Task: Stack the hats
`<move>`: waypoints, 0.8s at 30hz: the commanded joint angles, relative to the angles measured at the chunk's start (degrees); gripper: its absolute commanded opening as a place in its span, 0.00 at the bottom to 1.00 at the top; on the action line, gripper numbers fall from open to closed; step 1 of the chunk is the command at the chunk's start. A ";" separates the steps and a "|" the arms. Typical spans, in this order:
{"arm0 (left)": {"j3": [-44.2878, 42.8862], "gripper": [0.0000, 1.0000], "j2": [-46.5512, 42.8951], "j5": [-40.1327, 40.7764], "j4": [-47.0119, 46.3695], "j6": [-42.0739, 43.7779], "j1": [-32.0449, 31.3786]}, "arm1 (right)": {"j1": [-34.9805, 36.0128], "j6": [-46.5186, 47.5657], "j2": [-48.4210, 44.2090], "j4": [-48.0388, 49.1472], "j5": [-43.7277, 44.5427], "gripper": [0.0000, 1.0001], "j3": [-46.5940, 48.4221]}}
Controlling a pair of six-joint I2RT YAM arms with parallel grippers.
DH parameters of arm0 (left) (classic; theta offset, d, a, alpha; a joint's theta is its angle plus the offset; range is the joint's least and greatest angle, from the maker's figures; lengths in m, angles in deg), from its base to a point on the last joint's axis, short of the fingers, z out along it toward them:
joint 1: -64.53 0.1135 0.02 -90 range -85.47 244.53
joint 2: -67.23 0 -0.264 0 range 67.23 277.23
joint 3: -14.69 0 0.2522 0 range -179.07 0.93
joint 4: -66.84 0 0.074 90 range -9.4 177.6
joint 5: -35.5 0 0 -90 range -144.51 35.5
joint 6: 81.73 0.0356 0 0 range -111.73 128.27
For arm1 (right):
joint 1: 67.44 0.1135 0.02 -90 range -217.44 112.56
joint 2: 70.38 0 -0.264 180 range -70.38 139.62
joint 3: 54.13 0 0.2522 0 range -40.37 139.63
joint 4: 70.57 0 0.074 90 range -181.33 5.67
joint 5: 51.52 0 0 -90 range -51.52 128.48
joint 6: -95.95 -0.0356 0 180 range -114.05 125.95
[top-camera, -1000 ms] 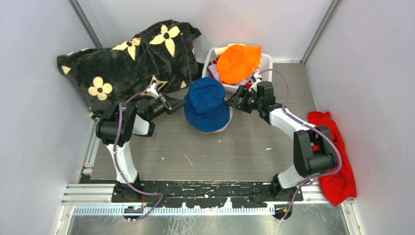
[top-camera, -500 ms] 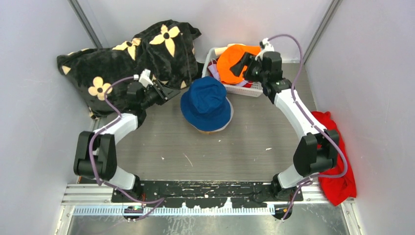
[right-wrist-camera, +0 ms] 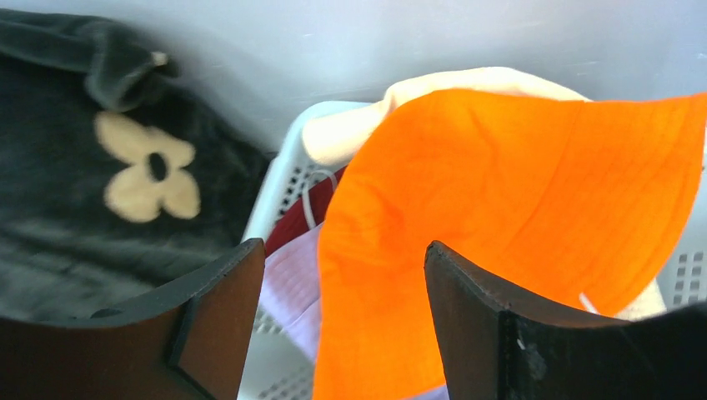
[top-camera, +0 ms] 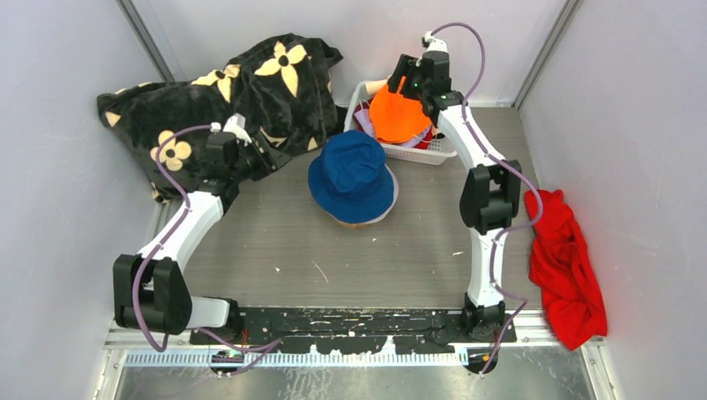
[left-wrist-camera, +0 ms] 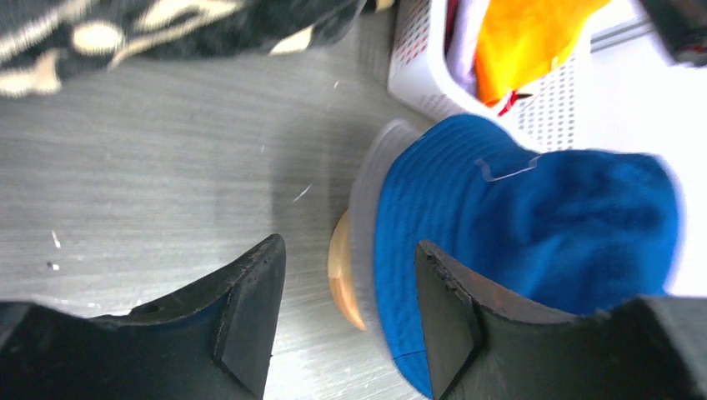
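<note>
A blue hat (top-camera: 352, 173) sits mid-table on top of a grey hat whose brim (left-wrist-camera: 367, 200) shows beneath it, with a tan rounded base (left-wrist-camera: 340, 268) under both. My left gripper (top-camera: 265, 157) stands open to the left of this pile, apart from it; in the left wrist view the gripper (left-wrist-camera: 348, 250) has nothing between its fingers. An orange hat (top-camera: 398, 112) tops a white basket (top-camera: 429, 154). Lilac (right-wrist-camera: 292, 287), maroon (right-wrist-camera: 293, 218) and cream (right-wrist-camera: 433, 90) hats lie under the orange hat (right-wrist-camera: 517, 208). My right gripper (top-camera: 403, 86) hovers open above it, shown as the gripper (right-wrist-camera: 342, 250) in its wrist view.
A large black blanket with cream flowers (top-camera: 225, 100) is heaped at the back left, right behind my left wrist. A red cloth (top-camera: 569, 271) lies along the right wall. The basket stands against the back wall, close to the pile.
The left gripper has opened, let go of the blue hat's brim and drawn back to the left. The right arm has swung from beside the blue hat up over the basket.
</note>
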 commanded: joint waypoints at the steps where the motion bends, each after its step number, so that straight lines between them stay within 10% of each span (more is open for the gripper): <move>1: -7.17 0.59 -4.06 1.80 2.05 3.08 0.19 | -0.19 4.79 6.71 1.45 4.96 0.75 10.09; 18: -8.60 0.57 -5.82 2.36 -0.35 5.55 0.10 | -0.19 7.69 32.26 11.10 11.18 0.71 26.34; 24: -9.02 0.56 -5.71 3.16 0.35 6.81 0.02 | 0.30 8.21 33.52 14.88 14.72 0.31 24.48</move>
